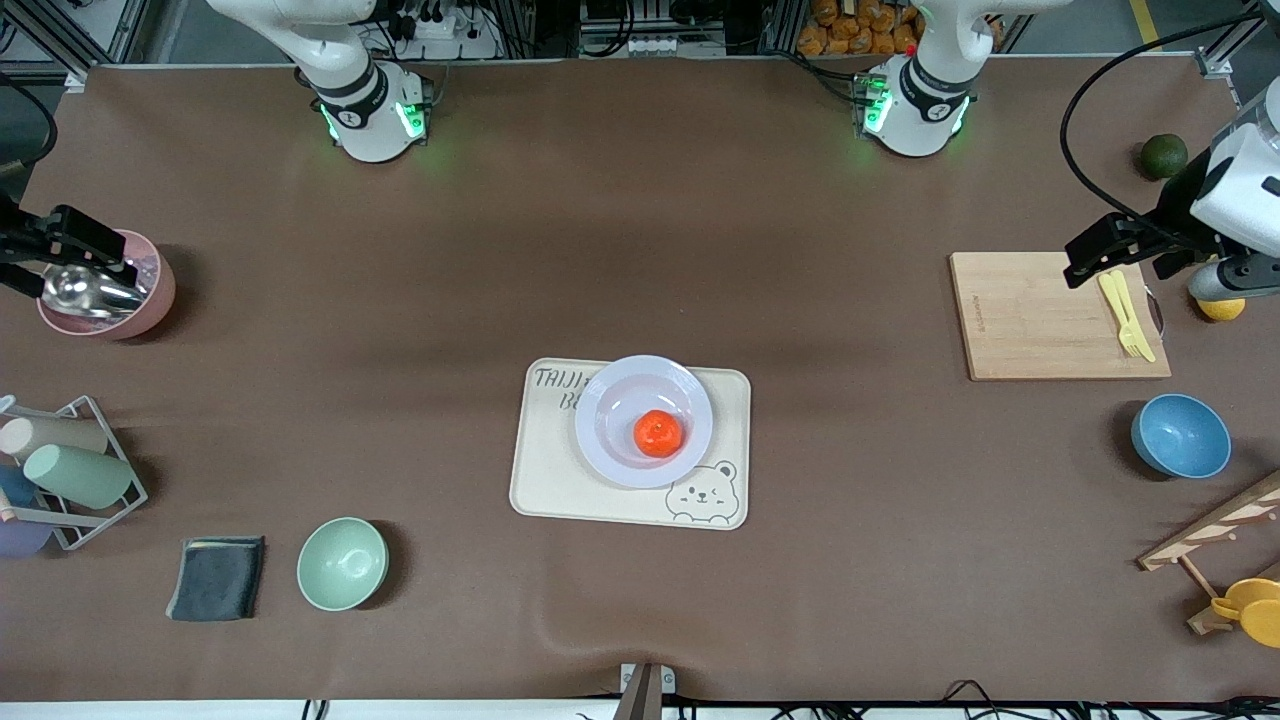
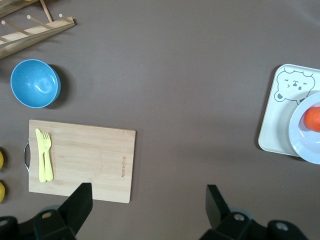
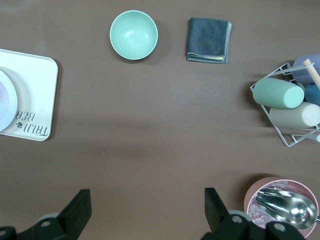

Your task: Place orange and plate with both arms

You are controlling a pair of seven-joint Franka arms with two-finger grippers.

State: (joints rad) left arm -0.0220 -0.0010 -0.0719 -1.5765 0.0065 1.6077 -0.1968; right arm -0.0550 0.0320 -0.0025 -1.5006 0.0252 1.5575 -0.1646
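Note:
The orange [image 1: 658, 434] lies in the pale lavender plate [image 1: 610, 400]. The plate stands on the cream bear-print tray [image 1: 560, 485] in the middle of the table. My left gripper [image 1: 1100, 250] is open and empty, up over the wooden cutting board's edge at the left arm's end. Its wrist view [image 2: 148, 197] shows the orange [image 2: 313, 119] and the plate [image 2: 300, 137] far off. My right gripper [image 1: 70, 240] is open and empty, up over the pink bowl at the right arm's end. Its wrist view [image 3: 145, 200] shows only the plate's edge [image 3: 6, 107].
A cutting board [image 1: 1040, 315] with yellow cutlery [image 1: 1127, 315], a lemon [image 1: 1221, 307], a dark green fruit [image 1: 1163, 156], a blue bowl [image 1: 1181, 436] and a wooden rack [image 1: 1215, 530] are at the left arm's end. A pink bowl [image 1: 130, 300], a cup rack [image 1: 70, 470], a grey cloth [image 1: 217, 577] and a mint bowl [image 1: 342, 563] are at the right arm's end.

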